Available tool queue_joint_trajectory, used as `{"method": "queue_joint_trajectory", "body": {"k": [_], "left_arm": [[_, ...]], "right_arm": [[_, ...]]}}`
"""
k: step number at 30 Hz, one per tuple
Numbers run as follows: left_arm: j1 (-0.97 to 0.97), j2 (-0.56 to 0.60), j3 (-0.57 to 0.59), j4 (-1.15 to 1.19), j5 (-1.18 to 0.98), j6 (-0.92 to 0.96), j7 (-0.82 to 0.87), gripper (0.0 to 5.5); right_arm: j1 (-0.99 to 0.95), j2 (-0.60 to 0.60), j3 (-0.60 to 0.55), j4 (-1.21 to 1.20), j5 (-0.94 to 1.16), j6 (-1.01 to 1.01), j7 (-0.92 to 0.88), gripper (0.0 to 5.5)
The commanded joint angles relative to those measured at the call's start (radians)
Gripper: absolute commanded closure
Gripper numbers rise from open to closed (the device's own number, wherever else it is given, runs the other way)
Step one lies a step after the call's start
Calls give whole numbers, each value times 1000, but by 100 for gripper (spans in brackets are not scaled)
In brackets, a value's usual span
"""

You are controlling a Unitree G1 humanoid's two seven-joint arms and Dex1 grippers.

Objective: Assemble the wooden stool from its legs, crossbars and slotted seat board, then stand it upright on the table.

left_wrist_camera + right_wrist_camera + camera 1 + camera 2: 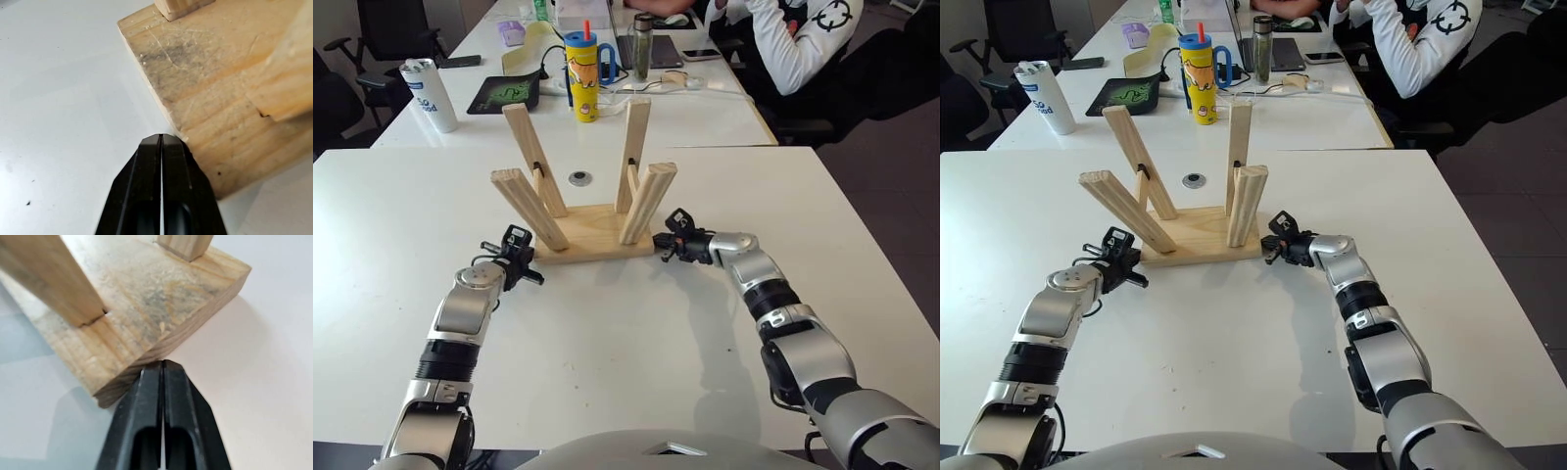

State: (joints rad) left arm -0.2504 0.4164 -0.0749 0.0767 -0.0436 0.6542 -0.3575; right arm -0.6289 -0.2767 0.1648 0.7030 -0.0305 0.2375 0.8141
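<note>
Presently, the left gripper [161, 142] is seen with its fingers pressed together, tips at the left edge of the seat board [215, 98]; the right gripper [163, 367] is likewise closed, tips set against the board's right edge; nothing is pinched by either. The wooden stool [592, 233] is found inverted on the white table [607, 333]; its board lies flat, and four legs [530, 208] are pointed upward, splayed outward.
</note>
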Motion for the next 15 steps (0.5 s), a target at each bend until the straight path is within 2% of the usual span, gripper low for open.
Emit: {"method": "queue_joint_trajectory", "body": {"k": [1, 6, 15], "left_arm": [[-13, -78, -107, -220, -70, 77, -82, 546], [-102, -80, -49, -388, -131, 182, -85, 546], [-186, -106, 60, -526, -201, 315, -80, 546]], "right_arm": [[108, -5, 49, -507, 150, 168, 155, 550], [148, -22, 1, -785, 241, 346, 130, 550], [74, -19, -126, -916, 324, 500, 55, 550]]}}
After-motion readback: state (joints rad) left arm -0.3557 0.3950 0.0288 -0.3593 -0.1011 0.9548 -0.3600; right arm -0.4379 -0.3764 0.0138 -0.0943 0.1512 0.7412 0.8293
